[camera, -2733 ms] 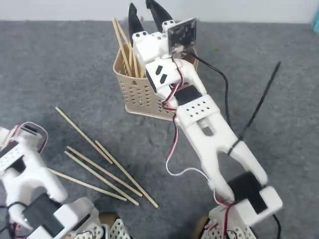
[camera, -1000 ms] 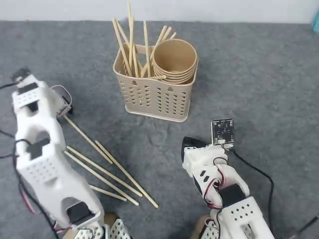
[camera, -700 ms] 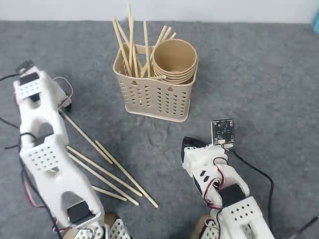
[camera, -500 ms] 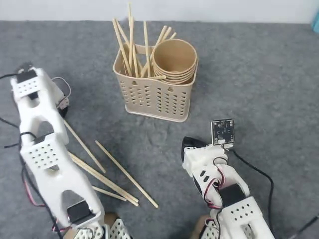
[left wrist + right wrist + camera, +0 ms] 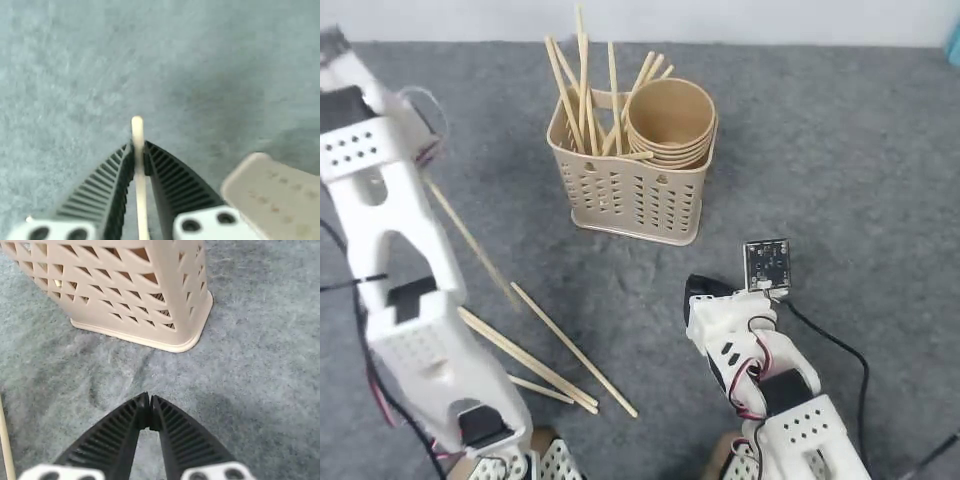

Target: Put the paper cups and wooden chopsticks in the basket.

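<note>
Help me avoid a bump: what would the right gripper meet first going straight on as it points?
Probably the basket: the right gripper, shut, points at its near wall across the mat. If it tilts down, it may touch the mat first; depth is unclear.

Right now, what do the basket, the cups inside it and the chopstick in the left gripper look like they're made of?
Basket: smooth beige walls with rows of moulded slots, probably plastic.
Cups: matte brown, thin stacked rims, nested together, likely paper.
Chopstick in the left gripper: a pale, unvarnished, slim stick, so wood or bamboo; I can't tell which.
</note>
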You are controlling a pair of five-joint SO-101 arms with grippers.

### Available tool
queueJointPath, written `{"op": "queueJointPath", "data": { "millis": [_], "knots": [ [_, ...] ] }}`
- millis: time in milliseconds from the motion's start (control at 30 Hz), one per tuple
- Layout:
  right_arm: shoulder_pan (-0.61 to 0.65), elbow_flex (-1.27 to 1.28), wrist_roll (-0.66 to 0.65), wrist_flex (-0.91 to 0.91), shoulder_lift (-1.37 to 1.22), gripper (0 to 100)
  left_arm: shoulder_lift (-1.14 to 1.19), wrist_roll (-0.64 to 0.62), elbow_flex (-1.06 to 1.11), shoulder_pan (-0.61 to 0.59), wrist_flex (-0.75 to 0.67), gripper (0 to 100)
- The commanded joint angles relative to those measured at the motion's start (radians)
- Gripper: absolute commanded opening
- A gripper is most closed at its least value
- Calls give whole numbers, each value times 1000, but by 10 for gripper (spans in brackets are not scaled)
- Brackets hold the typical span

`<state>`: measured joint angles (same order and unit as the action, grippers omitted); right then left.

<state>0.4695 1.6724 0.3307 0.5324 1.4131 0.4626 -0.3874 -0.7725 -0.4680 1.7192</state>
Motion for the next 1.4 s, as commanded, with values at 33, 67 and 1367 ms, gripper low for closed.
{"op": "queueJointPath", "data": {
  "millis": [33, 67, 1367],
  "knots": [
    [-16, 18, 5, -22, 19, 8, -261, 6, -42, 98, 35, 13],
    [-16, 18, 5, -22, 19, 8, -298, 8, -44, 121, 32, 13],
    [-54, 18, 5, -41, 19, 8, -882, 221, 122, 488, -417, 13]
  ]
}}
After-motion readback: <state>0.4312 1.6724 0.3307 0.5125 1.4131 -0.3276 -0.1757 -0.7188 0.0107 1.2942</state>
